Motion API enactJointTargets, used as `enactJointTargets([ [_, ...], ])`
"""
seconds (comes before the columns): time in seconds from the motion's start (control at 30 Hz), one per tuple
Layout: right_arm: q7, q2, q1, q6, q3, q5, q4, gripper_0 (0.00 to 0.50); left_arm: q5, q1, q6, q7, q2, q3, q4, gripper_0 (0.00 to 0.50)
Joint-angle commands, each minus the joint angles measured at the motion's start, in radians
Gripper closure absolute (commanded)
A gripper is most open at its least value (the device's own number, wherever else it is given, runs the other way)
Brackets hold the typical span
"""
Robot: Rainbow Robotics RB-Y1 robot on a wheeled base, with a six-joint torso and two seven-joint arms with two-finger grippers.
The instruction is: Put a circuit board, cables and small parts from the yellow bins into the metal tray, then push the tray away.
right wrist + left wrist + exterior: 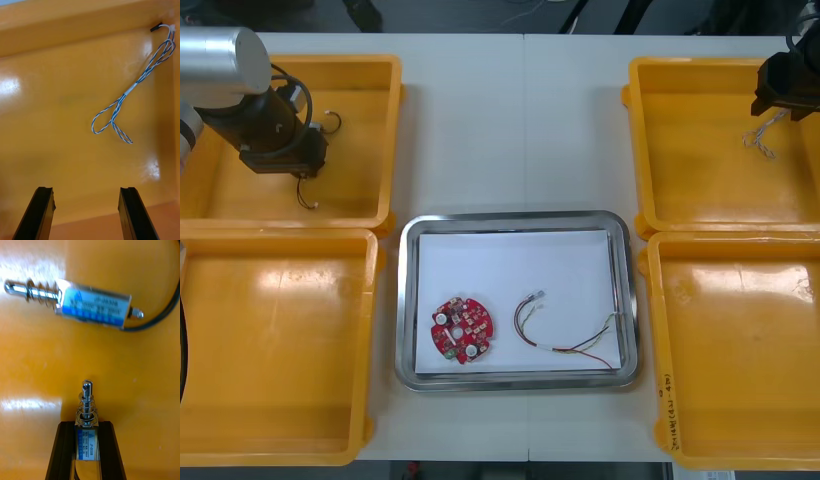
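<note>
Yellow bins stand in pairs at the left and right of the front view on the light worktop (520, 120), with the metal tray (510, 217) at lower centre between them. The tray is white inside. It holds a round red circuit board (461, 329) at its lower left and a red and yellow cable (550, 347) at its lower right, the two apart.

The left gripper (87, 425) is in the upper left yellow bin (350, 180). It is closed on a small metal part (87, 416), whose spring end protrudes beyond the fingertips. A second small metal part (93, 303) with a black cable (165, 317) lies on the bin floor beyond it.

The right gripper (86, 193) is over the upper right yellow bin (690, 160), fingers spread and holding nothing. A blue and white twisted cable (131, 90) lies on the bin floor, clear of the fingers.
</note>
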Motion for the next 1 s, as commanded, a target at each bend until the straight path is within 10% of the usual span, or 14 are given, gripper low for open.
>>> enactJointTargets([
  [0.03, -0.034, -0.053, -0.063, -0.036, -0.015, 0.022, -0.004, 0.000, -0.013, -0.052, 0.093, -0.051, 0.035, 0.027, -0.094, 0.500],
  [0.63, -0.027, -0.080, -0.171, -0.223, -0.032, 0.067, 0.258, 0.000, -0.025, 0.146, 0.510, 0.202, 0.098, 0.145, -0.708, 0.500],
  [1.0, -0.006, -0.106, -0.220, -0.349, -0.032, 0.076, 0.412, 0.000, 0.064, 0.254, 0.575, 0.452, 0.069, 0.120, -1.058, 0.500],
])
